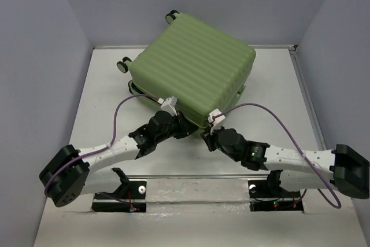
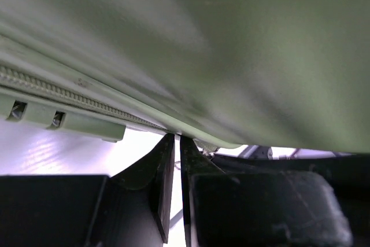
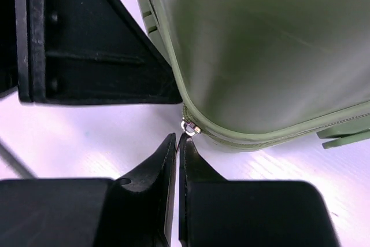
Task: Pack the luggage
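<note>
The luggage point(image 1: 193, 67), a light-green ribbed hard-shell suitcase, lies closed and flat at the middle back of the table. Both arms meet at its near corner. My right gripper point(image 1: 207, 135) point(image 3: 179, 140) is shut, its tips pinching the small metal zipper pull point(image 3: 189, 126) at the rounded corner of the luggage point(image 3: 260, 44). My left gripper point(image 1: 184, 121) point(image 2: 177, 138) stands just left of it, its jaws closed to a thin slit. Its tips press against the lower rim of the luggage point(image 2: 231, 44), beside the zipper point(image 2: 58, 88). I see nothing between them.
Black wheels point(image 1: 171, 15) point(image 1: 123, 65) stick out at the suitcase's far and left corners. The white table point(image 1: 104, 120) is boxed in by grey walls on three sides. Purple cables point(image 1: 118, 114) loop over both arms.
</note>
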Robot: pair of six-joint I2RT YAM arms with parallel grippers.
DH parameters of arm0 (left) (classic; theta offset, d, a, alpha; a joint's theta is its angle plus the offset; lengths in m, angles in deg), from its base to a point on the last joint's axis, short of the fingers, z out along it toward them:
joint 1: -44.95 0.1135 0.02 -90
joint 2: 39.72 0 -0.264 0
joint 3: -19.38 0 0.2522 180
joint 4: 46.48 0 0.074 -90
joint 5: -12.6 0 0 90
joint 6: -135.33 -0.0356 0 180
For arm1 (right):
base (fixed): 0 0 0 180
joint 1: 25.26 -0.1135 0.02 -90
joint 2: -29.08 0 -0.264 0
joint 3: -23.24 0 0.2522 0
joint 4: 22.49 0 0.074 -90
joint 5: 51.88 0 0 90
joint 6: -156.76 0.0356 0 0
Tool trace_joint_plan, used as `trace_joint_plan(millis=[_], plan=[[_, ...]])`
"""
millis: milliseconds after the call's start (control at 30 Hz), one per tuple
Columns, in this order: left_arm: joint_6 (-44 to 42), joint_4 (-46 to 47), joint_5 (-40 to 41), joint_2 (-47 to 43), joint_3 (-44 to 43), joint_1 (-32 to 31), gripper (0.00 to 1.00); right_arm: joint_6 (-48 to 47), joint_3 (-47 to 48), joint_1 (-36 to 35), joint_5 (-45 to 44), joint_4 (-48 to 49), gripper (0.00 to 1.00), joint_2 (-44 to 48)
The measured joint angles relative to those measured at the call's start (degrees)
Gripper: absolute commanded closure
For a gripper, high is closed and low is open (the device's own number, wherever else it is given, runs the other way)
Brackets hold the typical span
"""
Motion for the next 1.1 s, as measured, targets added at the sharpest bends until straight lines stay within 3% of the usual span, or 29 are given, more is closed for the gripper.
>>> trace_joint_plan(millis=[133, 167, 233, 267, 367, 500, 667, 833, 1100], plan=[[-1.14, -1.36, 0.68, 3.26, -3.21, -0.26, 0.81, 1.73, 6.34, -3.13, -10.78, -3.04, 0.93, -8.31], [-2.01, -2.6, 1.14, 3.58, -4.17, -0.24, 0.76, 2.56, 7.02, -3.37, -12.57, -3.06, 0.93, -9.4], [-3.74, -5.33, 2.1, 2.95, -5.27, -0.15, 0.62, 4.61, 8.15, -4.13, -15.98, -2.64, 0.93, -11.34], [-4.66, -7.67, 2.78, 2.14, -5.68, -0.15, 0.41, 5.53, 8.5, -4.61, -16.94, -2.36, 0.93, -12.11], [-7.39, -14.64, 3.26, -3.98, -5.75, 0.85, 0.17, 8.7, 8.63, -5.81, -17.77, -0.66, 0.93, -13.29], [-10.73, -25.16, 1.49, -19.23, -9.55, 8.81, 0.06, 11.37, 8.66, -7.06, -17.33, 0.48, 0.93, -13.44], [-15.5, -30.62, -1.92, -23.23, -20.02, 27.82, 0.03, 13.42, 8.66, -7.23, -16.55, 0.55, 0.93, -13.42], [-16.7, -28.83, -9.38, -11.61, -28.22, 43.91, 0.02, 14.03, 8.66, -7.23, -15.91, 0.48, 0.93, -13.27], [-12.59, -25.57, -17.2, 13.53, -35.8, 52.74, 0.01, 14.01, 8.66, -7.23, -13.75, 0.48, 0.93, -13.07]])
